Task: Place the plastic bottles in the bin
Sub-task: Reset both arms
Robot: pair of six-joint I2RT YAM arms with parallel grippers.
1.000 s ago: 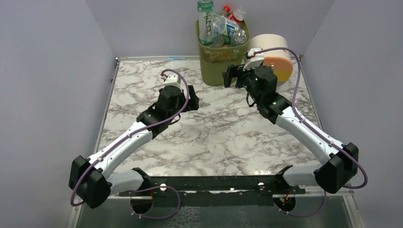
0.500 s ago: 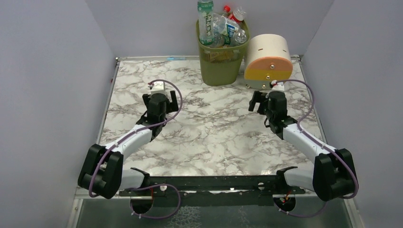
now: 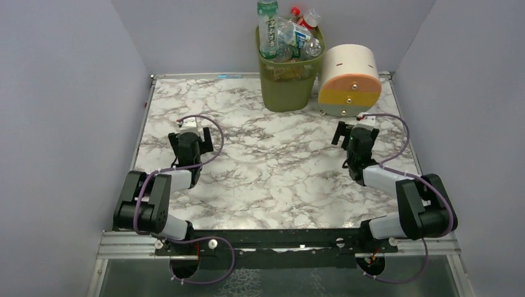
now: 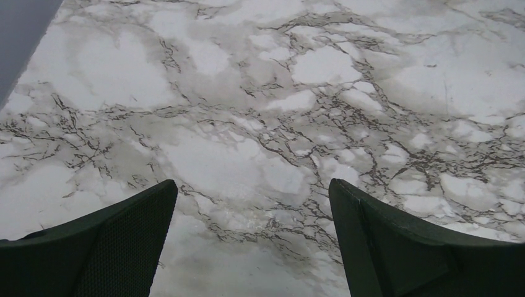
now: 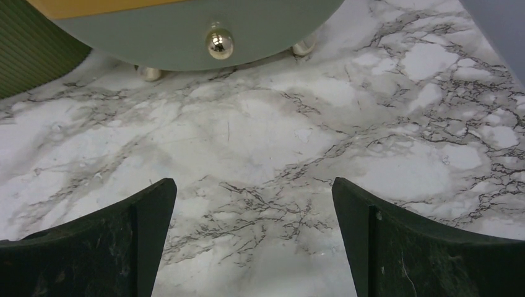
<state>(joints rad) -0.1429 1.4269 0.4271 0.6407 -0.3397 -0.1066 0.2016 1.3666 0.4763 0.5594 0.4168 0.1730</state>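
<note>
The olive-green mesh bin (image 3: 290, 83) stands at the back of the marble table, and its ribbed side shows in the right wrist view (image 5: 31, 46). Several plastic bottles (image 3: 286, 34) with green, red and blue labels stick out of its top. My left gripper (image 3: 193, 137) is open and empty, low over the table's left side; the left wrist view shows its gripper (image 4: 252, 192) over bare marble. My right gripper (image 3: 350, 132) is open and empty, low at the right, just in front of the drum; the right wrist view shows its gripper (image 5: 254, 192) over bare marble.
A cream drum (image 3: 350, 80) with an orange-and-yellow face lies right of the bin; its grey lower face and brass knob (image 5: 220, 42) fill the top of the right wrist view. Grey walls close in the table (image 3: 272, 173) on three sides.
Both arms have pulled back toward their bases and folded low. The right gripper came away from the bin and down past the drum. The left gripper moved left and nearer.
</note>
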